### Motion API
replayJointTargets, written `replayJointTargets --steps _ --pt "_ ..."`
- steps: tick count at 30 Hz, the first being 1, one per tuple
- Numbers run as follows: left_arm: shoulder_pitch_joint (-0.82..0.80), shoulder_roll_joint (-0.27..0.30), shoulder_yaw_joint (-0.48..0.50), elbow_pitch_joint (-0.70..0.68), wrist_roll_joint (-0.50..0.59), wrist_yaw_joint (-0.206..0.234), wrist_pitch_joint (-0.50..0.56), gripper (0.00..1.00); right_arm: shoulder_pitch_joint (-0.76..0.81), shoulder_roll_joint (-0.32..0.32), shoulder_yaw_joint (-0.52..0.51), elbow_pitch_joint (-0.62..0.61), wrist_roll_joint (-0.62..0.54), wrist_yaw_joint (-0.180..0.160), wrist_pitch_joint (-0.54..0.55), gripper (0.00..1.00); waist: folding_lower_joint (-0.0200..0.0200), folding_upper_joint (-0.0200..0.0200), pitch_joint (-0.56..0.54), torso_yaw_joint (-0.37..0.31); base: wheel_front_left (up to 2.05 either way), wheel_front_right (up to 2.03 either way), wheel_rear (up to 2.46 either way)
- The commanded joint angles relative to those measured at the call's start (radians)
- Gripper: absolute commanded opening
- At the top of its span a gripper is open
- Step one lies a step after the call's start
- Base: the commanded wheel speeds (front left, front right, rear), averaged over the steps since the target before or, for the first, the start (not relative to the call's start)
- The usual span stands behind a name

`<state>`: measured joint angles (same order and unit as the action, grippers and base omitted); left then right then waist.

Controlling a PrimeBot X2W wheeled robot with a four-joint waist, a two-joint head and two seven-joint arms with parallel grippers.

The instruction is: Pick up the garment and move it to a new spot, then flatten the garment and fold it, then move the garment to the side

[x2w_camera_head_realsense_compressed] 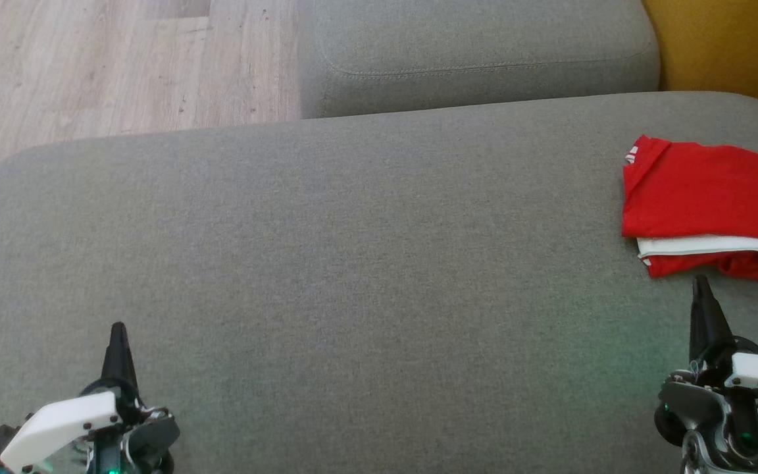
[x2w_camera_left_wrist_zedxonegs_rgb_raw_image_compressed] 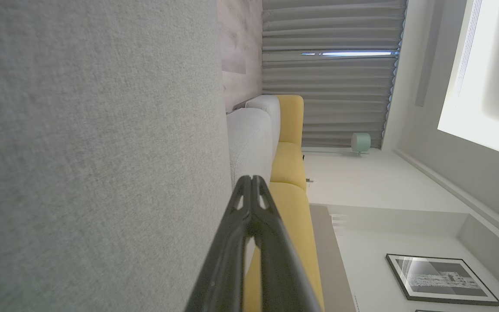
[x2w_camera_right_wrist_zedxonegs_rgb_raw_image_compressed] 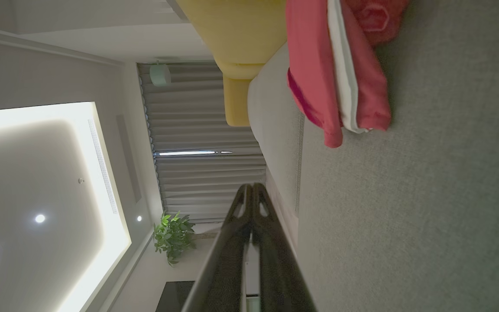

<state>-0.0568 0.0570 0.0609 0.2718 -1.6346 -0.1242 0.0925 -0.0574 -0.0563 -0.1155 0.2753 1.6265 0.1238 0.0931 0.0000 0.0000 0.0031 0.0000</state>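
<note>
Two grippers: left gripper (x2w_camera_head_realsense_compressed: 118,329), right gripper (x2w_camera_head_realsense_compressed: 701,284), fingers pressed together, empty.
Red shirt (x2w_camera_head_realsense_compressed: 708,191): folded on grey sofa seat (x2w_camera_head_realsense_compressed: 353,263), 12 o'clock off right gripper, near.
Long axis: 3–9 o'clock.
Nearer arm: right.

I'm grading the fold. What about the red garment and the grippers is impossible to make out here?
Folded red garment with white trim: right part cut off by the head view's right edge, far end by the right wrist view's top edge.
Its lower layers: hidden under the top fold.
Left gripper and right gripper: arms cut off by the head view's bottom edge.
</note>
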Motion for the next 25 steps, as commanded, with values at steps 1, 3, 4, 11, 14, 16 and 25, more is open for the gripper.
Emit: replayJointTargets --steps 1,3,4,11,14,16,25 --pt "-0.050 0.007 0.034 -0.027 0.011 -0.007 0.006 0.00 -0.049 -0.006 0.018 -0.031 -0.005 0.007 0.007 0.00 0.0000 0.0000 0.000 0.000 0.00 0.00 0.00" --pt "-0.050 0.006 0.035 -0.027 0.011 -0.007 0.006 0.00 -0.049 -0.005 0.017 -0.031 -0.005 0.007 0.008 0.00 0.0000 0.0000 0.000 0.000 0.00 0.00 0.00" --pt "-0.050 0.006 0.035 -0.027 0.011 -0.007 0.006 0.00 -0.049 -0.005 0.017 -0.031 -0.005 0.007 0.008 0.00 0.0000 0.0000 0.000 0.000 0.00 0.00 0.00" --pt "-0.050 0.005 0.037 -0.027 0.013 -0.007 0.008 0.00 -0.049 -0.004 0.015 -0.031 -0.007 0.007 0.009 0.00 0.0000 0.0000 0.000 0.000 0.00 0.00 0.00" --pt "-0.050 0.005 0.037 -0.027 0.013 -0.007 0.008 0.00 -0.049 -0.004 0.015 -0.031 -0.007 0.007 0.010 0.00 0.0000 0.0000 0.000 0.000 0.00 0.00 0.00" --pt "-0.050 0.004 0.038 -0.027 0.014 -0.007 0.009 0.00 -0.049 -0.003 0.014 -0.031 -0.007 0.007 0.010 0.00 0.0000 0.0000 0.000 0.000 0.00 0.00 0.00" --pt "-0.050 0.003 0.040 -0.027 0.015 -0.007 0.010 0.00 -0.049 -0.002 0.013 -0.031 -0.009 0.007 0.011 0.00 0.0000 0.0000 0.000 0.000 0.00 0.00 0.00"
